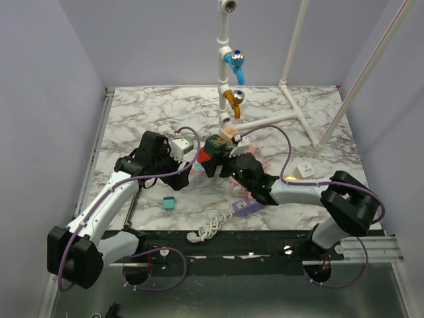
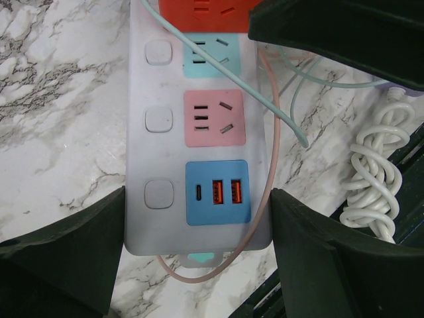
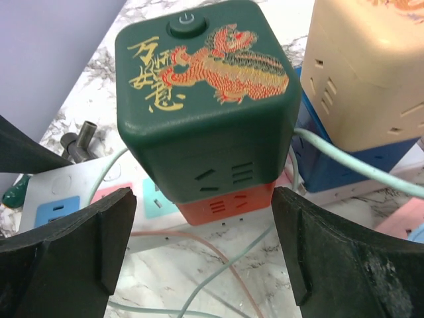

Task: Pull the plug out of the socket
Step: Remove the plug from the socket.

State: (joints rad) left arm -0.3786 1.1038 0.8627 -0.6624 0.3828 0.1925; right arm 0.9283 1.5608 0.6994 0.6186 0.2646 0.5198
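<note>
On the marble worktop (image 1: 152, 112), the left pincer (image 2: 197, 195) straddles the near end of the power strip (image 2: 142, 86). Its two dark fingers (image 2: 99, 238) sit flush against the strip's long sides, level with the blue USB panel (image 2: 217, 192), so the strip is clamped between them. Further along the strip are a pink socket (image 2: 213, 118) and a teal one, with a pink cable (image 2: 268, 199) and a pale green cable (image 2: 265, 99) trailing across its face. A coiled white cord (image 2: 374, 179) lies on the worktop beside the strip's right edge.

Further up the strip the green plug cube (image 3: 205, 99), printed with a gold and red dragon, stands upright in the red socket (image 3: 228, 202). The right pincer (image 3: 203, 195) is spread wide around the cube, one finger on each side of its lower half, holding nothing. Just past the green cube on the strip, a beige cube (image 3: 364, 73) stands on a blue base (image 3: 344, 165).
</note>
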